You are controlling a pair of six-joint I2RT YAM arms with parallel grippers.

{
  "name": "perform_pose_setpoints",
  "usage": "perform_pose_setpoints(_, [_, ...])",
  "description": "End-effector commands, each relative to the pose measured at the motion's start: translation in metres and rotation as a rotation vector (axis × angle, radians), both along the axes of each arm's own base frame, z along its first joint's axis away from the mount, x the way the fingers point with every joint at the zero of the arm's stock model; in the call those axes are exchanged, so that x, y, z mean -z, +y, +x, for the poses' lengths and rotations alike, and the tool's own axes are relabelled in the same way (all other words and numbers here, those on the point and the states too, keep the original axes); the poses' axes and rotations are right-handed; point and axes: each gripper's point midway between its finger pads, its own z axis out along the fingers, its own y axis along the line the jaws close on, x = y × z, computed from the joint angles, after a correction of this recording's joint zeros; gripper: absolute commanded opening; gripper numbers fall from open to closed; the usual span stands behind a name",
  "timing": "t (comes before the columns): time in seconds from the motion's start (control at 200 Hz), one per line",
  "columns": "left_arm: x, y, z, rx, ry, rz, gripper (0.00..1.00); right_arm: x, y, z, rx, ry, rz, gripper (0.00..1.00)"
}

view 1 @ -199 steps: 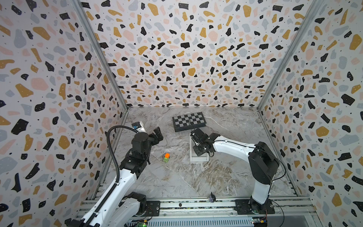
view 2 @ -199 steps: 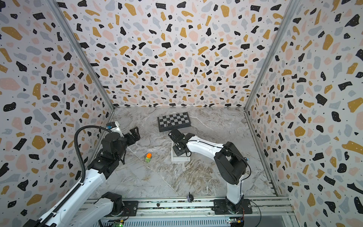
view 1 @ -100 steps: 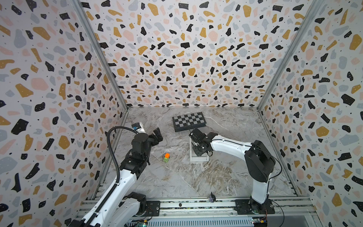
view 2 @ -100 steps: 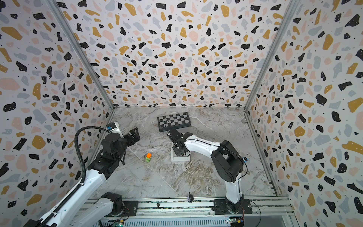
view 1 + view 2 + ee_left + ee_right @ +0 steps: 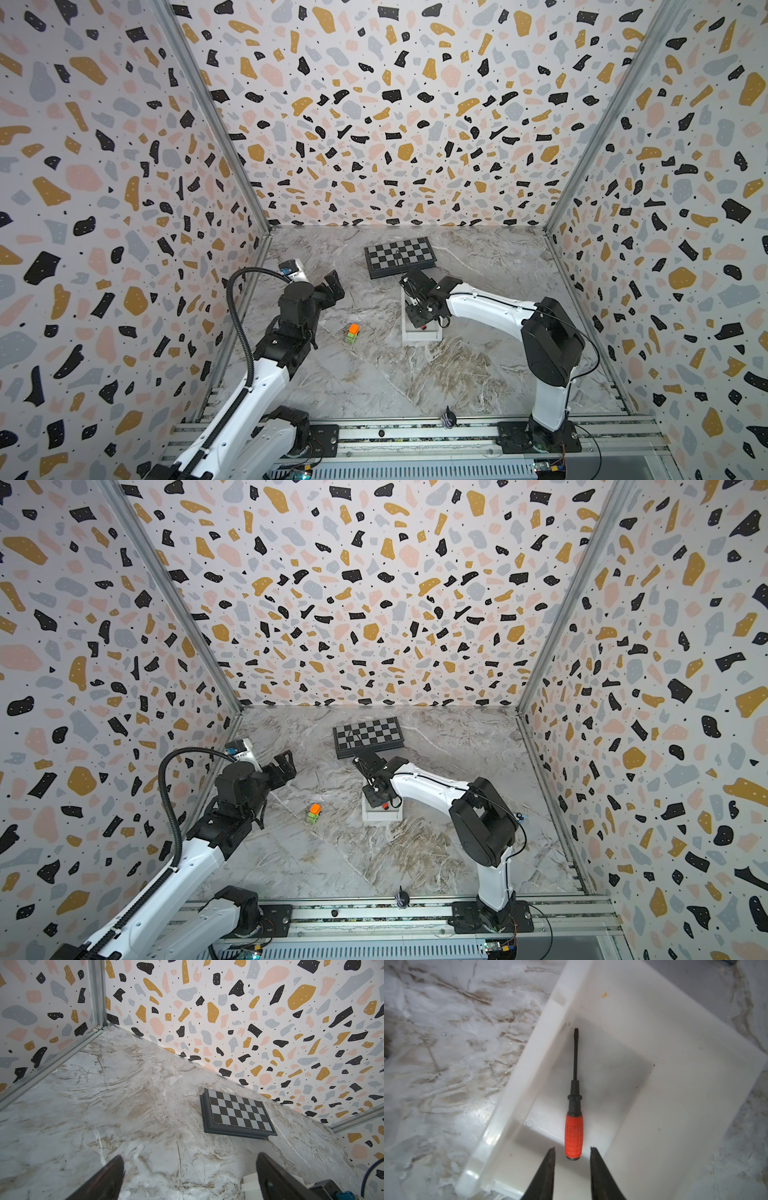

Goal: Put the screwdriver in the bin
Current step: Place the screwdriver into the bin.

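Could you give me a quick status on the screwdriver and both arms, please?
Right gripper jaws parted, nothing held. Screwdriver lying inside bin. Left gripper open, idle. Nothing in the way.

Robot lab test cell, not a home or shop. Terrazzo-print panels (image 5: 374, 124) wall in three sides, joined by aluminium corner posts (image 5: 216, 124). Floor is a marble-print sheet (image 5: 374, 382). Two arms bolt onto an aluminium rail (image 5: 415, 440) at the front edge, with exposed cables and small circuit boards (image 5: 548, 469) beside their bases. Props are odd and staged: a chessboard (image 5: 399, 257), a toy car (image 5: 352, 333), a white bin (image 5: 422, 333). Both top views show the same closed box.
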Motion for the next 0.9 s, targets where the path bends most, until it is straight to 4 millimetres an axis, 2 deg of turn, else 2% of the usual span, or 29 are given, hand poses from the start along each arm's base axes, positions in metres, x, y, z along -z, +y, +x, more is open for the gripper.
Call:
perform_pose_setpoints(0.0, [-0.007, 0.001, 0.001, -0.002, -0.036, -0.008, 1.0, -0.054, 0.007, 0.007, 0.025, -0.059, 0.12, 0.32])
perform_pose_setpoints(0.21, [-0.018, 0.001, 0.003, -0.001, -0.054, 0.01, 1.0, -0.091, -0.007, 0.022, 0.066, -0.1, 0.21, 0.36])
perform_pose_setpoints(0.436, [-0.023, 0.005, 0.008, -0.018, -0.058, 0.048, 1.0, -0.124, -0.039, 0.041, 0.126, -0.168, 0.249, 0.41])
perform_pose_setpoints(0.736, [-0.031, -0.002, 0.025, 0.014, -0.055, 0.093, 1.0, -0.144, -0.092, 0.058, 0.201, -0.229, 0.286, 0.47])
perform_pose_setpoints(0.896, [-0.042, -0.005, 0.031, 0.033, -0.069, 0.118, 1.0, -0.151, -0.116, 0.055, 0.223, -0.272, 0.274, 0.58])
